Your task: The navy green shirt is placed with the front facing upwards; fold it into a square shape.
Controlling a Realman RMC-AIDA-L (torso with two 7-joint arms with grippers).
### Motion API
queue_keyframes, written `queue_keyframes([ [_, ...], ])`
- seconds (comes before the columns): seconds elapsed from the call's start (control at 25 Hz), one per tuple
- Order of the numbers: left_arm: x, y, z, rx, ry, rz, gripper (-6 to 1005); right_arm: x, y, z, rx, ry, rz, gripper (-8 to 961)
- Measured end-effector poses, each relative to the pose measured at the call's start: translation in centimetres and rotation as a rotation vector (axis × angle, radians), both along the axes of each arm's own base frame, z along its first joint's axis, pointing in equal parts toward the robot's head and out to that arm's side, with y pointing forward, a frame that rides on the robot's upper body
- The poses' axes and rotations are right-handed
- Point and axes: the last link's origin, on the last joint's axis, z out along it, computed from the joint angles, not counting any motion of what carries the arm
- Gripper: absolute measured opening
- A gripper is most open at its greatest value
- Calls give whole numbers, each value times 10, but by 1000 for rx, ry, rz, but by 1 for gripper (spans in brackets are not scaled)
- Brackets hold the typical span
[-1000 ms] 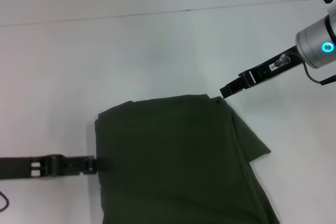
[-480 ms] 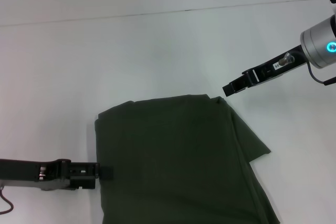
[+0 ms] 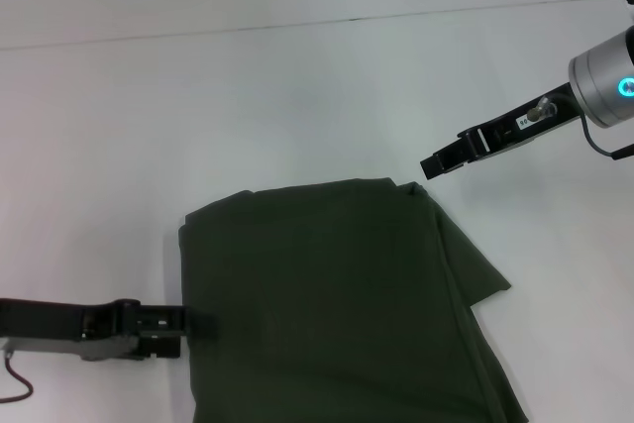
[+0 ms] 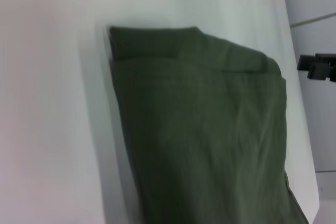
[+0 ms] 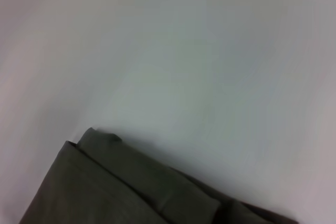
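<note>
The navy green shirt (image 3: 337, 304) lies folded into a rough rectangle on the white table, plain green side up, with no lettering showing. One loose flap (image 3: 482, 279) sticks out on its right side. My left gripper (image 3: 198, 325) reaches in low from the left and meets the shirt's left edge. My right gripper (image 3: 431, 166) hovers just beyond the shirt's far right corner, apart from the cloth. The left wrist view shows the folded shirt (image 4: 210, 129) with the right gripper (image 4: 315, 67) far off. In the right wrist view, only a folded corner of the shirt (image 5: 121, 187) shows.
The white table (image 3: 248, 106) stretches bare beyond the shirt to a seam line (image 3: 297, 25) at the back. The shirt's near part runs out of the head view at the bottom.
My right gripper has barely moved near the shirt's far right corner. The left gripper has come down lower at the left edge. The shirt has not moved.
</note>
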Motion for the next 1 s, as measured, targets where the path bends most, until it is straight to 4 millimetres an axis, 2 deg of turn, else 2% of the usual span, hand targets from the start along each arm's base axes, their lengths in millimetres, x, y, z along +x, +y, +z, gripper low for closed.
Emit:
queue_keyframes([
  [0.2, 2, 0, -8, -23, 3, 4, 900, 0, 0, 1, 5, 7, -3, 337],
  [1.0, 4, 9, -12, 3, 22, 12, 898, -1, 0, 2, 5, 17, -2, 340],
])
